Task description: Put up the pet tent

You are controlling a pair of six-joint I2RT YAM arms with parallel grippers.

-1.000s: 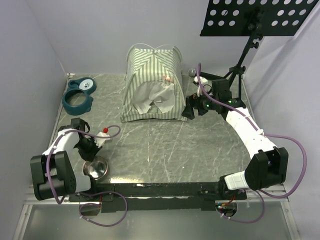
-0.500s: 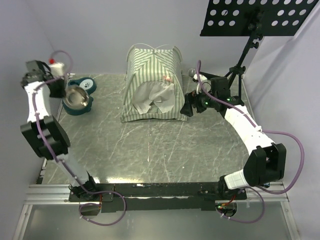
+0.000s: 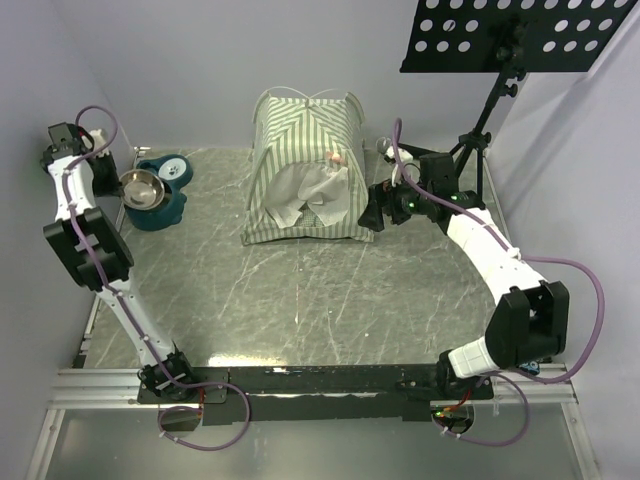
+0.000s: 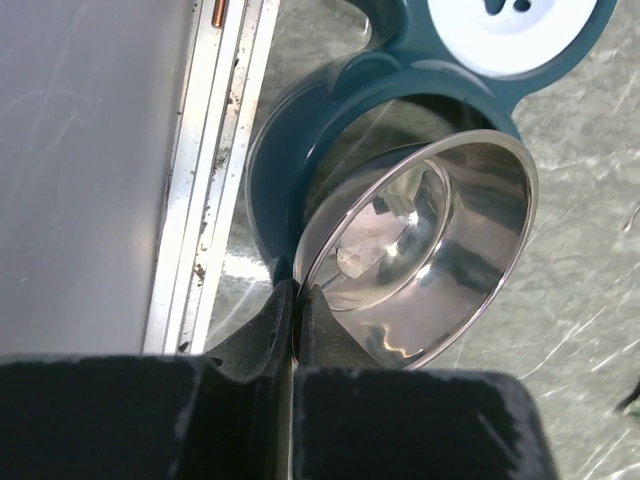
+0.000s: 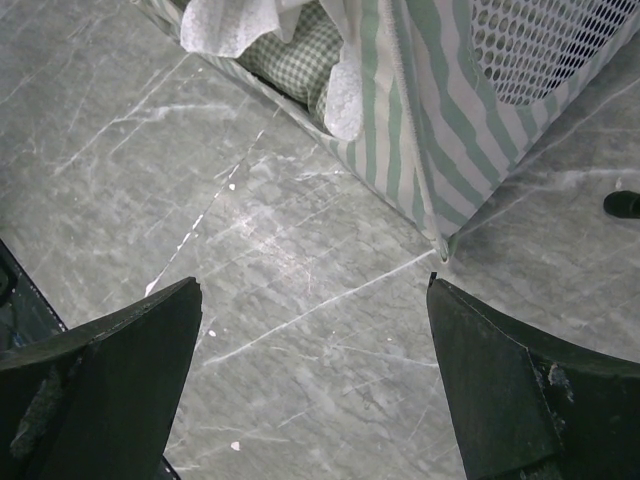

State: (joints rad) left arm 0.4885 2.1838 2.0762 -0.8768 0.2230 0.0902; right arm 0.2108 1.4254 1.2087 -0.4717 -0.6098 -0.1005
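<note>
I saw left gripper [image 4: 293,300] clamping steel bowl [image 4: 430,260] by its rim over teal feeder [image 4: 300,140] at 10 o'clock of tabletop [image 3: 330,300], right gripper [image 5: 313,290] spread wide at 4 o'clock of pet tent [image 3: 305,165].

I can read no text, label, brand, number or sign in any of my views, neither on the tent [image 3: 305,150] nor on the bowl [image 3: 140,187].

One tent [image 3: 302,150], one bowl [image 3: 140,187], one feeder [image 3: 167,211]
</note>
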